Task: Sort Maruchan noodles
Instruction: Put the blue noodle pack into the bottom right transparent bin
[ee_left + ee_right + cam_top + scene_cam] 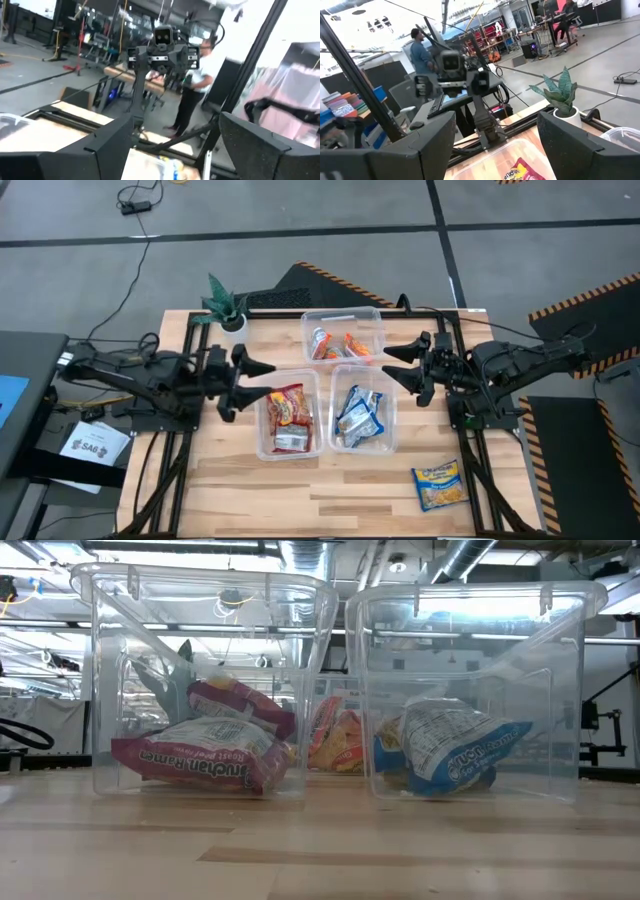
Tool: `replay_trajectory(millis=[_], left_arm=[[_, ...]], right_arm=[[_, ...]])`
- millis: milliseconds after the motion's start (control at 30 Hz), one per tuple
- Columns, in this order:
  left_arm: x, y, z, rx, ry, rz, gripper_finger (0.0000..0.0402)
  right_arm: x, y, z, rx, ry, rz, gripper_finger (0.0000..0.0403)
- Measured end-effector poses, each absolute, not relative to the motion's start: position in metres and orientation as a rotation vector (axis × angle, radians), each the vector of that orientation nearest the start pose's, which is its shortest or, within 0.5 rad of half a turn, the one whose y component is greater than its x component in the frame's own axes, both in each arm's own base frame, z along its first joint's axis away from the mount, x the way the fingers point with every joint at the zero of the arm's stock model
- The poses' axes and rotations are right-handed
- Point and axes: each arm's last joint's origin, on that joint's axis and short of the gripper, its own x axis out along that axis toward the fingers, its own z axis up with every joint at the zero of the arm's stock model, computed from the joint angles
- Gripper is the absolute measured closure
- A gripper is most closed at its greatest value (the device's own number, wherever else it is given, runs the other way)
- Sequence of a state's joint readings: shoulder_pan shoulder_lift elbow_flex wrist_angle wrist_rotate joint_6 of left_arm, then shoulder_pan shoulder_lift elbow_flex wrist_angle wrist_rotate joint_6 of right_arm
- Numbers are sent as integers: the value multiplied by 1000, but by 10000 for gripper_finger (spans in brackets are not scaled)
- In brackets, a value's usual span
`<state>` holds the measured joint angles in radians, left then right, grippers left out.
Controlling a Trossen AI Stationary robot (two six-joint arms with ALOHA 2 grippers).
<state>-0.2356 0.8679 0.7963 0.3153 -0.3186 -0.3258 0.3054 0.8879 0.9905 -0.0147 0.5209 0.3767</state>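
Three clear bins hold the sorted packets. The near-left bin (288,413) holds red packets (205,752), the near-right bin (362,418) holds blue-and-white packets (450,745), and the far bin (343,337) holds orange packets (335,345). A yellow-and-blue packet (439,484) lies flat on the table near its right near corner. My left gripper (258,380) is open and empty, raised just left of the near-left bin. My right gripper (397,363) is open and empty, raised to the right of the bins.
A small potted plant (226,307) stands near the table's far left corner. A black frame (463,410) runs along the table's sides. Bare wood lies along the near edge, left of the yellow packet. People stand in the room beyond.
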Motion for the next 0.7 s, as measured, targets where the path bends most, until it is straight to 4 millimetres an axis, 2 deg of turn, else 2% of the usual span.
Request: replay_trajectory(millis=[167,333,700], left_arm=[[171,-28,345,-462,-299,51,120],[165,-26,343,-470,-311,57,120],[166,-26,343,-462,-305,60,120]], right_arm=[[179,41,401,411,-121,-198,101],[179,41,401,429,-122,-197,101],[178,47,398,433,-84,-174,101]])
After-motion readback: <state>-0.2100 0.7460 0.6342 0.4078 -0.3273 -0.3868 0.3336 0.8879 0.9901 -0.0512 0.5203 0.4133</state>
